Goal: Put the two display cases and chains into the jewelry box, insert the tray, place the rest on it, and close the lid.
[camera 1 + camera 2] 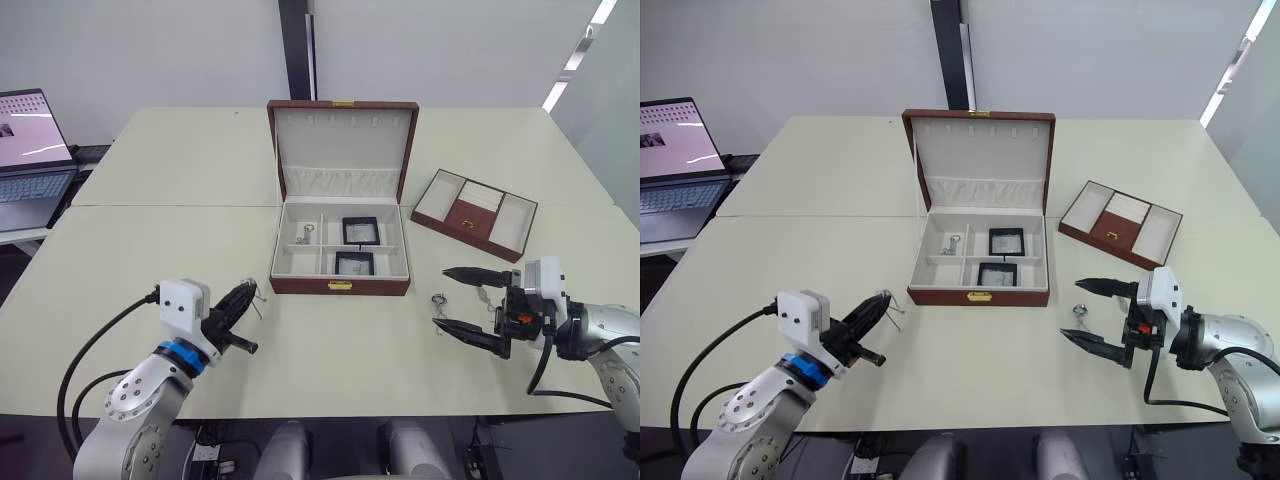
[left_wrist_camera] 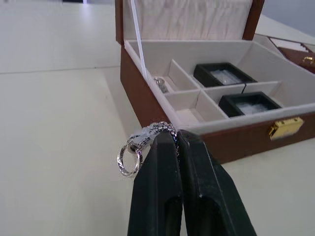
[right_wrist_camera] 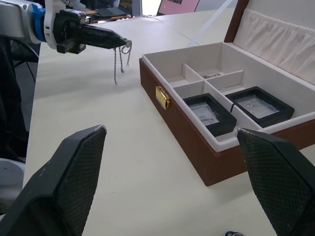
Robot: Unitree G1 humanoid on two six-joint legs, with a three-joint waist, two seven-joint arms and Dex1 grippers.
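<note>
Silver links dangle from the left gripper [image 1: 246, 296], whose fingers are pinched together on a chain [image 3: 121, 55] with a ring at its end, held off the table just left of the jewelry box [image 1: 340, 266]. The step in hand looks like getting the chains into the box; the next move calls for carrying this one over the front wall and letting go above a free compartment. The box stands open, lid [image 1: 342, 150] upright, with both display cases [image 1: 360, 230] already in its right-hand compartments and another chain [image 1: 305, 234] at back left. Right of the box a further chain [image 1: 439, 302] lies on the table, near the right gripper [image 1: 463, 300], its jaws wide apart and empty. The tray [image 1: 475, 214] waits behind it.
</note>
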